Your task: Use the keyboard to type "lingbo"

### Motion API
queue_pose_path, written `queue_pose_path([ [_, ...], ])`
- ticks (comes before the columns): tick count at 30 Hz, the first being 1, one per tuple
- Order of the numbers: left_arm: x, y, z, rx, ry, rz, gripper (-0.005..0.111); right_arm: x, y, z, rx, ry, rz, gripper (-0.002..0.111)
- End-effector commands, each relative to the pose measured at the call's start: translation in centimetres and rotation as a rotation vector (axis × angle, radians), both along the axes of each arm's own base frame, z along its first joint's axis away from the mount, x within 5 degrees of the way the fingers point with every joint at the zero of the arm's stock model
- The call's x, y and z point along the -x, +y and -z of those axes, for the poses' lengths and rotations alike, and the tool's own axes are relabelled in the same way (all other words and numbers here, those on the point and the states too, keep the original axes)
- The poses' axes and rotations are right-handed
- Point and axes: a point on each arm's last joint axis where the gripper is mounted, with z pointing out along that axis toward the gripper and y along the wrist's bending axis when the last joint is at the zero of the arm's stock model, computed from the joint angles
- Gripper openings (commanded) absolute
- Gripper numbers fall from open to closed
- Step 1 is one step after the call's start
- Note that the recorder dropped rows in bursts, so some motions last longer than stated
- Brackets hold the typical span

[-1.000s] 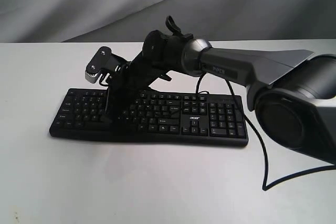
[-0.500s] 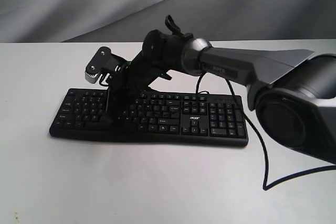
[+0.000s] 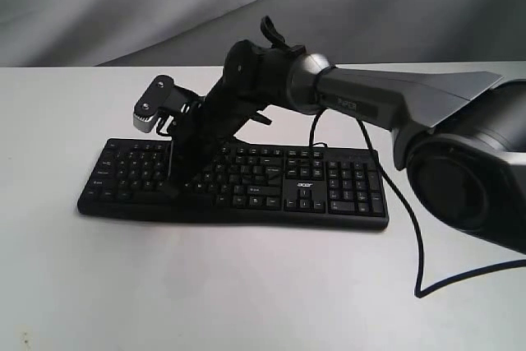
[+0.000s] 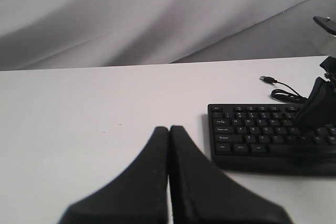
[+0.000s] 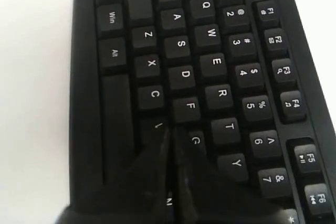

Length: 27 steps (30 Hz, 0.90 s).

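Item 1. The keyboard [image 3: 246,182] lies flat on the white, matte desk [image 3: 246,293], mid-scene, with its long side running left to right. It is a long, black, full-size plastic slab with low square keys, white legends and a small white logo left of the number pad at its right end.

Item 2. A thin black cable [image 3: 413,240] leaves the keyboard's far edge and loops over the desk at the right.

Item 3. The right arm [image 3: 394,100], a smooth grey shell with black joints, reaches across from the right. The right claw [image 5: 169,136] has its two tapered black fingers pressed together, only a thin seam between them. Its tip sits over the letter block beside C, F and G. Whether it presses a key cannot be told.

Item 4. The left claw [image 4: 169,130] is likewise closed, two blunt, wedge-shaped black fingers meeting edge to edge. It is over bare desk, well apart from the keyboard.

Item 5. Creased grey fabric [image 3: 123,6] hangs behind the desk.
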Motion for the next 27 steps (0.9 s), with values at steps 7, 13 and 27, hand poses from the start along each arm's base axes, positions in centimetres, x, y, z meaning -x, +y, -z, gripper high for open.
queue_pose_path([
  [7, 0.0, 0.0, 0.1, 0.005, -0.005, 0.005, 0.001, 0.3, 0.2, -0.4, 0.001, -0.002, -0.009, 0.0],
  [13, 0.0, 0.0, 0.1, 0.005, -0.005, 0.005, 0.001, 0.3, 0.2, 0.3, 0.004, 0.015, -0.008, 0.0],
  [27, 0.0, 0.0, 0.1, 0.005, -0.005, 0.005, 0.001, -0.2, -0.6, -2.3, 0.024, -0.06, -0.009, 0.0],
])
